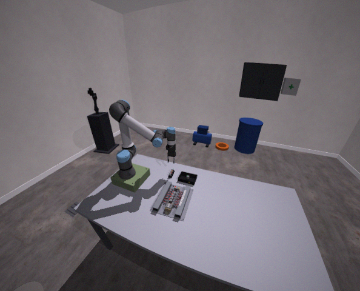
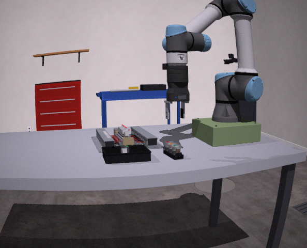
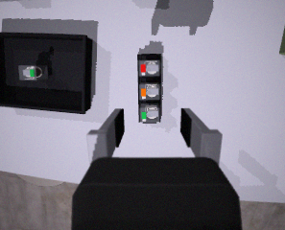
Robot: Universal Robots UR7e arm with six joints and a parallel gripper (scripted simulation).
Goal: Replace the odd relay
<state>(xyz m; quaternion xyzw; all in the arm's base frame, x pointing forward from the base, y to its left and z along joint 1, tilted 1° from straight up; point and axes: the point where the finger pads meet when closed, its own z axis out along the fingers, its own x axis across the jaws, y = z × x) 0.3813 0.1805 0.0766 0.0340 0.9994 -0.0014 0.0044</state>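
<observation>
- The hand [image 3: 152, 126] is seen fully open and empty, above the spare holder [image 3: 150, 88] on the tabletop [image 3: 238, 96]
- A green-buttoned relay [image 3: 31, 72] is seen in the tray [image 3: 80, 72]; the red-buttoned spare [image 3: 150, 69] probably is to be gripped next

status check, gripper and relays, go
Gripper open, empty, above spare holder. Green-button relay in tray. Red, orange, green spares unpicked. Nothing in the way.

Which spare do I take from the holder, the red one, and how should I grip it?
Probably the red-button spare, since the row's buttons look red. Come straight down from above with the open gripper and close the jaws on its two free side faces; the orange spare blocks one end.
</observation>
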